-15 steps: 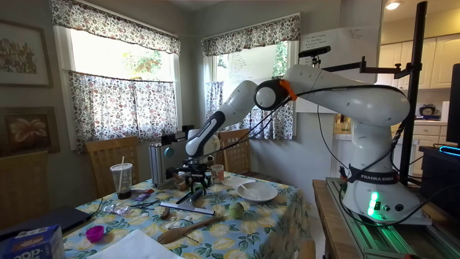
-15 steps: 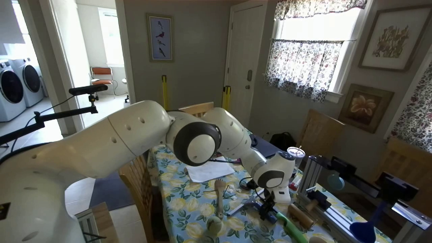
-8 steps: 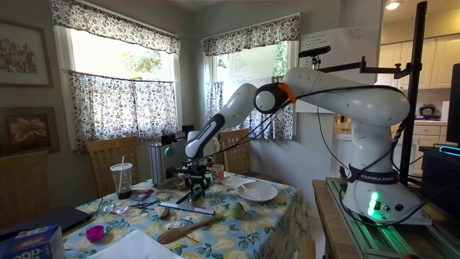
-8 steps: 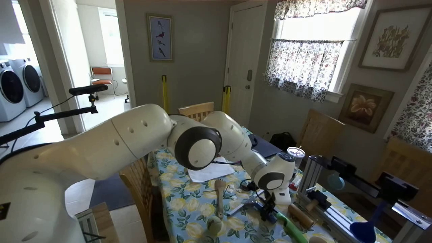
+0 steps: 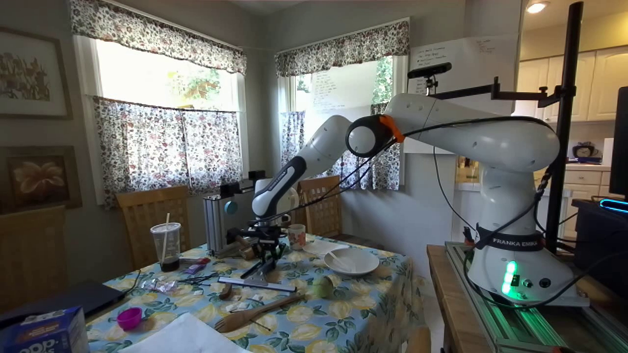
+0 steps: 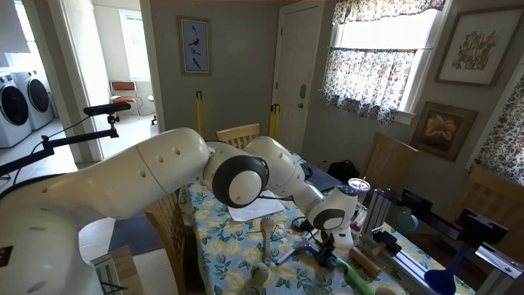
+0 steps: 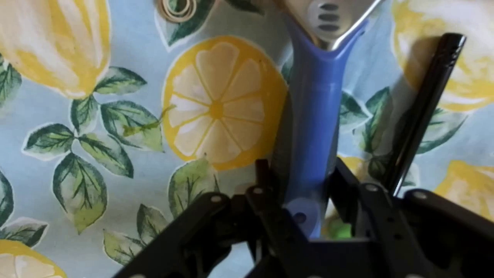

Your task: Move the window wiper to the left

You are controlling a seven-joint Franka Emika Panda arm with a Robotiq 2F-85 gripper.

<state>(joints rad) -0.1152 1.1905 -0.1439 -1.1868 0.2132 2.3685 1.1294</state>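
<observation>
The window wiper is a squeegee with a blue handle [image 7: 314, 108] and a long metal blade [image 5: 257, 284], lying on the flowered tablecloth. My gripper [image 7: 299, 175] points down over the handle's end, one finger on each side, and is shut on it. In the wrist view the right finger touches the handle's edge; the left one meets its dark side. The same gripper appears small and dark in both exterior views [image 5: 270, 255] [image 6: 325, 256], where its fingertips are hard to make out. The handle is partly covered by the gripper.
A black rod [image 7: 428, 108] lies close beside the handle. Near the blade are a wooden fork [image 5: 257, 313] and a round green object [image 5: 322, 287]. A plate [image 5: 368, 267], a lidded cup [image 5: 165, 245], a metal frame [image 5: 216, 225] and a green-handled item [image 6: 354, 276] surround the work area.
My gripper has come down slightly and its fingers have closed onto the handle. The wiper has shifted a little, its blade's near end moving slightly right in an exterior view.
</observation>
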